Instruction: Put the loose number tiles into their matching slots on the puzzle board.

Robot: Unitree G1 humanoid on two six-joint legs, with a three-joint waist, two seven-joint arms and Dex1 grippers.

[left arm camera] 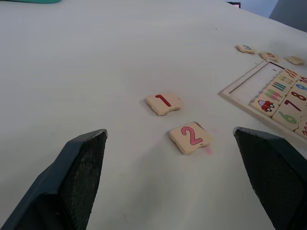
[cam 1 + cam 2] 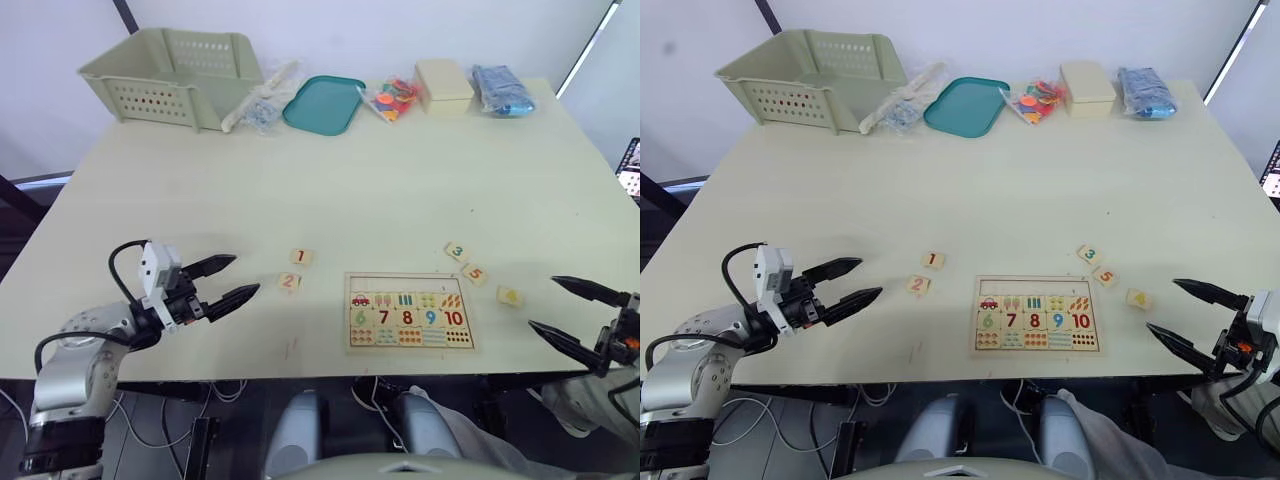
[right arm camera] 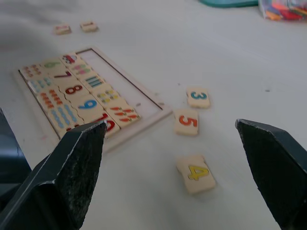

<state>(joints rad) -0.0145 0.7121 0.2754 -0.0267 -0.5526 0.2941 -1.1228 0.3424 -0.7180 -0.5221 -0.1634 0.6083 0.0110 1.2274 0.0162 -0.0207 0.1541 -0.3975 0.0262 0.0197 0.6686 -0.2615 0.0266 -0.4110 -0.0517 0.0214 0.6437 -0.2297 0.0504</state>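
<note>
The puzzle board (image 2: pixel 409 311) lies near the table's front edge, its top row of slots (image 2: pixel 404 283) bare. Tiles 1 (image 2: pixel 301 257) and 2 (image 2: pixel 289 282) rest left of the board. Right of it lie tiles 3 (image 2: pixel 455 251), 5 (image 2: pixel 474 273) and 4 (image 2: pixel 509 296). My left gripper (image 2: pixel 228 279) hovers open just left of tile 2 (image 1: pixel 190 137), holding nothing. My right gripper (image 2: pixel 567 308) is open too, right of tile 4 (image 3: pixel 195 172), nothing between its fingers.
Along the far edge stand a pale green basket (image 2: pixel 173 77), a plastic bag (image 2: pixel 262 105), a teal tray (image 2: pixel 323 103), a bag of coloured pieces (image 2: pixel 392 98), a cream box (image 2: pixel 444 85) and a blue packet (image 2: pixel 503 90).
</note>
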